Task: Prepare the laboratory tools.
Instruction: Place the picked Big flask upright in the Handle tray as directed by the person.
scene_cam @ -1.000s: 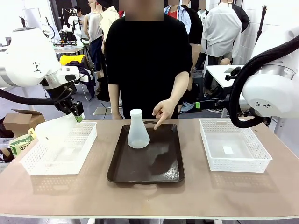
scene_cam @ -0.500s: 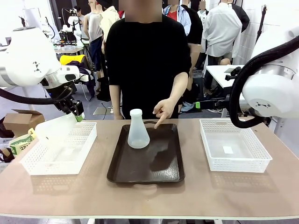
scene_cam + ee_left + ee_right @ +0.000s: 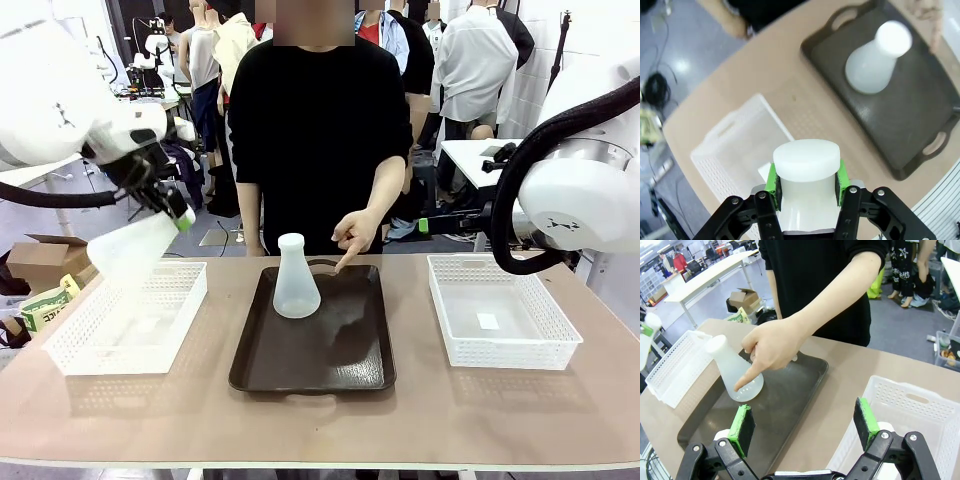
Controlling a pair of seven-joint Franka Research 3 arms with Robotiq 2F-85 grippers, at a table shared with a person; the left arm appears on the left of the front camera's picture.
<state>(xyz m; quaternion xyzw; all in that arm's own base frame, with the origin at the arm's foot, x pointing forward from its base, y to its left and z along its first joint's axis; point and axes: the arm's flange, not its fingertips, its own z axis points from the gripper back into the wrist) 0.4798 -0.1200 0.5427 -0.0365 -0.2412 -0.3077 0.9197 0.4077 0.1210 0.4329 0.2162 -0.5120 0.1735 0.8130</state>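
One translucent whitish flask (image 3: pixel 296 282) stands upright slightly left of the middle of the dark brown tray (image 3: pixel 330 350); it also appears as the standing flask (image 3: pixel 874 64) and the same flask (image 3: pixel 734 371). My left gripper (image 3: pixel 180 218) is shut on the neck of the second flask (image 3: pixel 132 252), holding it tilted in the air over the left basket. From the wrist, the held flask's mouth (image 3: pixel 806 159) sits between the green pads of that gripper (image 3: pixel 806 179). My right gripper (image 3: pixel 803 424) is open and holds nothing, above the gap between tray and right basket.
The person's hand (image 3: pixel 351 237) points a finger down at the tray's far edge, beside the standing flask. A white mesh basket (image 3: pixel 75 345) lies left of the tray and another basket (image 3: pixel 555 330) lies to the right. My right arm (image 3: pixel 585 200) hangs high at the right.
My left arm has risen and moved a little right, lifting the held flask higher above the left basket. The standing flask, the pointing hand and the right arm stay where they were.
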